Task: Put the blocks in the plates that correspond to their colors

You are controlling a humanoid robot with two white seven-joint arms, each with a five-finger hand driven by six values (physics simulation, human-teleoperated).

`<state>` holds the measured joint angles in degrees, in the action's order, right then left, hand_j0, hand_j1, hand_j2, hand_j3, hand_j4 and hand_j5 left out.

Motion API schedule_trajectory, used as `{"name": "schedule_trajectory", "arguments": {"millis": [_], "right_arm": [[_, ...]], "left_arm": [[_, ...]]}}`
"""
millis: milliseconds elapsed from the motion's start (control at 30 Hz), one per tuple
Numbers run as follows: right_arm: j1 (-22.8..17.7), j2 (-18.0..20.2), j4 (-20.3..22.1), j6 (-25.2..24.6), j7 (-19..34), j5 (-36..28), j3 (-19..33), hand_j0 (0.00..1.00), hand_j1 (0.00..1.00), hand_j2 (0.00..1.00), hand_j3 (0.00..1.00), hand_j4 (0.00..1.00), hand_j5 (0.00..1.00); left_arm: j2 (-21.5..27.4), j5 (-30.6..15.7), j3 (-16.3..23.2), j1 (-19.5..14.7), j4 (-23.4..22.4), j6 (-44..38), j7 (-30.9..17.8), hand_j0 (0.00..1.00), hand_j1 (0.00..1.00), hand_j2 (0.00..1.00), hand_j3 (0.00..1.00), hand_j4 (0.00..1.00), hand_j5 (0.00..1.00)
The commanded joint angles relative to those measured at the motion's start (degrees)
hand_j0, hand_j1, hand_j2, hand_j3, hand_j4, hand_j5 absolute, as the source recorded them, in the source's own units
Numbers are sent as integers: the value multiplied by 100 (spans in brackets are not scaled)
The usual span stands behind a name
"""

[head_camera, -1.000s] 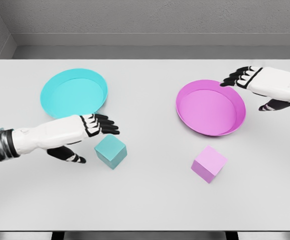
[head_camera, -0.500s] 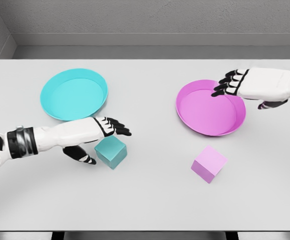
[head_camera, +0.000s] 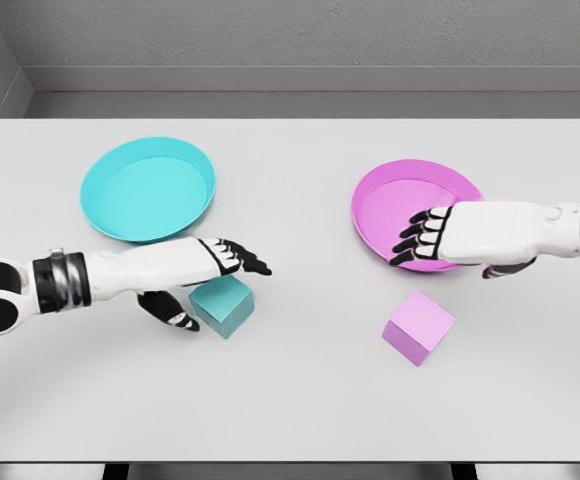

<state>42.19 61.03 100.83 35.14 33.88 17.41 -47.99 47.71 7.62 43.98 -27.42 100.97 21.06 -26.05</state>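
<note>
Hidden and cut-off parts

The left hand (head_camera: 195, 275) covers the teal block's (head_camera: 222, 305) upper back edge; the right hand (head_camera: 450, 238) hides the pink plate's (head_camera: 390, 205) near right rim. Both arms run off the picture's side edges.

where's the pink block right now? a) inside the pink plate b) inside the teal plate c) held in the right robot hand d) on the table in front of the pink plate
d, the pink block sits on the table just in front of the pink plate, with the right robot hand open over the plate and not touching it.
</note>
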Motion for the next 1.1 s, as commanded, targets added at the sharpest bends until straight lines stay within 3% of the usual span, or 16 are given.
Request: {"name": "schedule_trajectory", "arguments": {"millis": [0, 133, 333, 433, 700, 867, 1067], "right_arm": [[0, 5, 7, -14, -4, -62, -176, 100, 100, 100, 100, 100, 100], [18, 14, 7, -14, -233, -62, -439, 100, 100, 100, 100, 100, 100], [18, 14, 16, -14, -242, -71, -553, 100, 100, 100, 100, 100, 100], [167, -21, 16, -14, -250, -71, -940, 100, 100, 100, 100, 100, 100], [202, -4, 25, -14, -259, -71, -1134, 100, 100, 100, 100, 100, 100], [202, -21, 25, -14, -338, -88, -1257, 100, 100, 100, 100, 100, 100], [185, -57, 25, -14, -444, -97, -1336, 100, 100, 100, 100, 100, 100]], "left_arm": [[-51, -15, 5, 0, 1, -14, -15, 98, 98, 98, 98, 98, 98], [-95, 3, 49, -26, 1, -14, -15, 95, 95, 95, 95, 95, 95], [-218, 214, 154, -106, -25, -410, -15, 96, 96, 96, 96, 96, 96], [-209, 223, 286, -106, -51, -410, -6, 96, 96, 96, 96, 96, 96], [-209, 311, 365, -106, -34, -392, -6, 95, 95, 95, 95, 95, 95], [-200, 319, 365, -106, -16, -243, -6, 69, 69, 69, 69, 69, 69], [-192, 319, 365, -106, -16, -120, -6, 55, 55, 55, 55, 55, 55]]}}
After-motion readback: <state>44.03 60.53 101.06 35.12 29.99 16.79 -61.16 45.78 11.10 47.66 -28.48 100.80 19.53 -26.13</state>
